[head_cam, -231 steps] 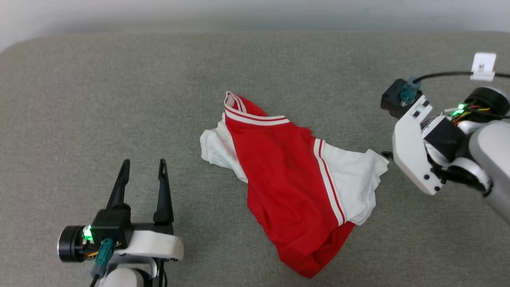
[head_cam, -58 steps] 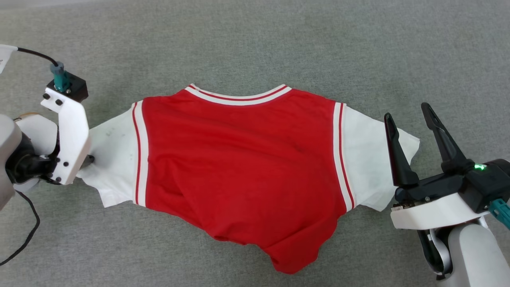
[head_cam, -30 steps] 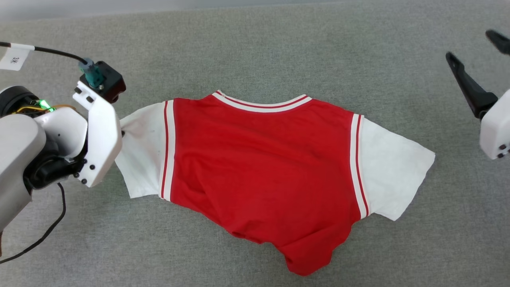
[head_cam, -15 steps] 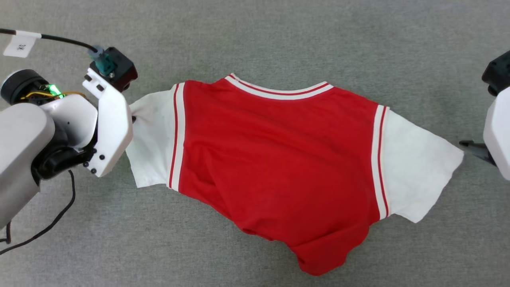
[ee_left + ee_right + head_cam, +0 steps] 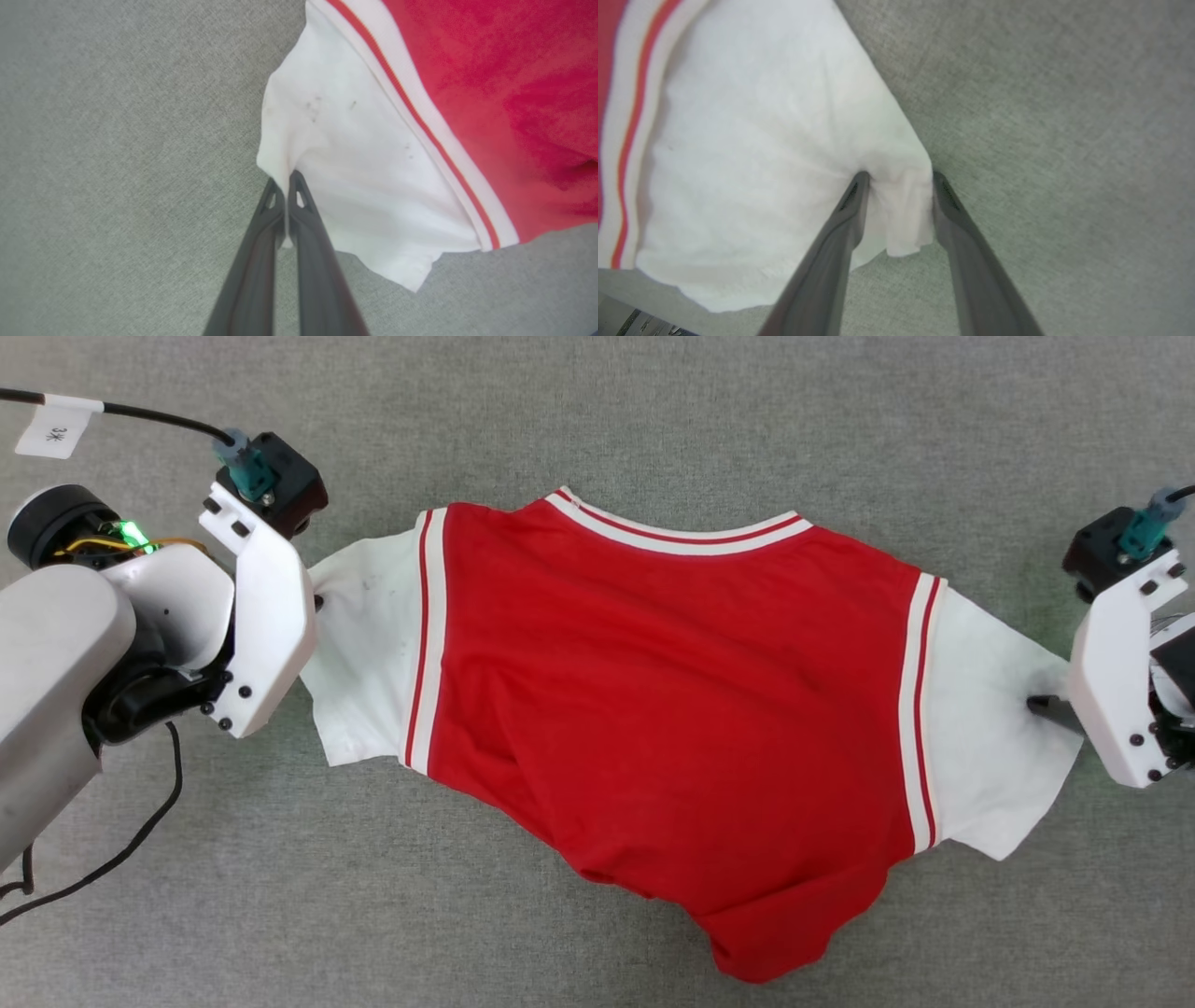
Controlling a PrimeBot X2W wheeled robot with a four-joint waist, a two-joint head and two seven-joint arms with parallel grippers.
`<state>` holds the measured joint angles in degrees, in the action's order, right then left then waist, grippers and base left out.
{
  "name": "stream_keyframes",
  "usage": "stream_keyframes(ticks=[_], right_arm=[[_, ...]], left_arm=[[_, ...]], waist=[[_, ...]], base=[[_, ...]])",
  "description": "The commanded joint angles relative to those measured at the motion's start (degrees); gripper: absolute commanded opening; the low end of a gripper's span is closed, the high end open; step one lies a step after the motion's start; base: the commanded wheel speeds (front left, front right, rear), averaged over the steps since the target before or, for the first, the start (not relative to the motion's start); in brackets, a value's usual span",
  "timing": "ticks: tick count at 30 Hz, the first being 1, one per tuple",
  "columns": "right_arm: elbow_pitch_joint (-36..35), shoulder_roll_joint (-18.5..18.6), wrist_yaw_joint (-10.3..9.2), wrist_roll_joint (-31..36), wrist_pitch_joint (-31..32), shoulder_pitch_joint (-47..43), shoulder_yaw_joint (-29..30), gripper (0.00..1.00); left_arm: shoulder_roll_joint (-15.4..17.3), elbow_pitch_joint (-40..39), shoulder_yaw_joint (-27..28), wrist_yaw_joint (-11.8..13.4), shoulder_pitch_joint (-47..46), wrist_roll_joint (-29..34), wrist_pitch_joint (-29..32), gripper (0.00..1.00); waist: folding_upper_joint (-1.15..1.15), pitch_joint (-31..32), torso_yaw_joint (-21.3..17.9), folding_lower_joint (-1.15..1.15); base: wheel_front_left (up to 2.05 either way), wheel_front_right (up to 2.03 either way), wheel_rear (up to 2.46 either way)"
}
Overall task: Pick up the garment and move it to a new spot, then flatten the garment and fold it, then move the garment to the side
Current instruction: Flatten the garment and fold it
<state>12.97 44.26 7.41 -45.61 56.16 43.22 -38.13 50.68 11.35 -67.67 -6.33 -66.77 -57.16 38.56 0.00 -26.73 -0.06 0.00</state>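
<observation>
You see garment [image 5: 672, 709] long axis sleeve-to-sleeve, left-right, collar far (hem toward robot); left gripper [image 5: 285, 179] clamped on sleeve, right gripper [image 5: 899, 179] fingers apart astride other sleeve edge

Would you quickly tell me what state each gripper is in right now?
Left gripper: shut on the garment, pinching its white sleeve edge.
Right gripper: open, fingers straddling the other sleeve at its edge, not clamped.

Grey-green woven fabric surface [image 5: 653, 401] — flat, faintly textured, evenly lit
</observation>
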Motion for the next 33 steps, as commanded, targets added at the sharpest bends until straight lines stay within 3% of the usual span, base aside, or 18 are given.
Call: stream_keyframes(ticks=[1, 13, 19, 26, 33], right_arm=[[1.7, -1.9, 0.09, -0.1, -1.8, -1.1, -2.9, 0.0], [-1.1, 4.0, 0.05, -0.5, -20.4, 3.3, -4.1, 0.0], [-4.9, 6.7, 0.05, 0.3, -28.7, 4.0, 0.3, 0.0], [-7.5, 4.7, 0.05, 4.3, -32.7, 5.5, 7.7, 0.0], [-9.5, 1.8, 0.05, 9.5, -30.4, 10.6, 12.4, 0.0]], left_arm=[[-0.2, 0.5, -0.1, -0.1, 0.4, 0.0, -0.5, 0.0], [0.5, 0.0, 0.9, -0.4, 1.9, 1.4, -8.5, 0.0], [0.7, -2.4, 3.3, 0.8, -0.2, 3.5, -14.6, 0.0], [0.5, -4.4, 6.2, 2.6, -3.3, 4.7, -17.9, 0.0], [-2.4, -2.4, 8.0, 2.6, -8.9, 7.4, -20.0, 0.0]], waist=[[0.0, 1.0, -0.3, 0.0], [0.0, 10.0, -1.3, 0.0], [0.0, 14.0, -1.1, 0.0], [0.0, 16.0, -1.2, 0.0], [0.0, 13.9, -1.0, 0.0]], base=[[0.0, 0.0, 0.0], [0.0, 0.0, 0.0], [0.0, 0.0, 0.0], [0.0, 0.0, 0.0], [0.0, 0.0, 0.0]])
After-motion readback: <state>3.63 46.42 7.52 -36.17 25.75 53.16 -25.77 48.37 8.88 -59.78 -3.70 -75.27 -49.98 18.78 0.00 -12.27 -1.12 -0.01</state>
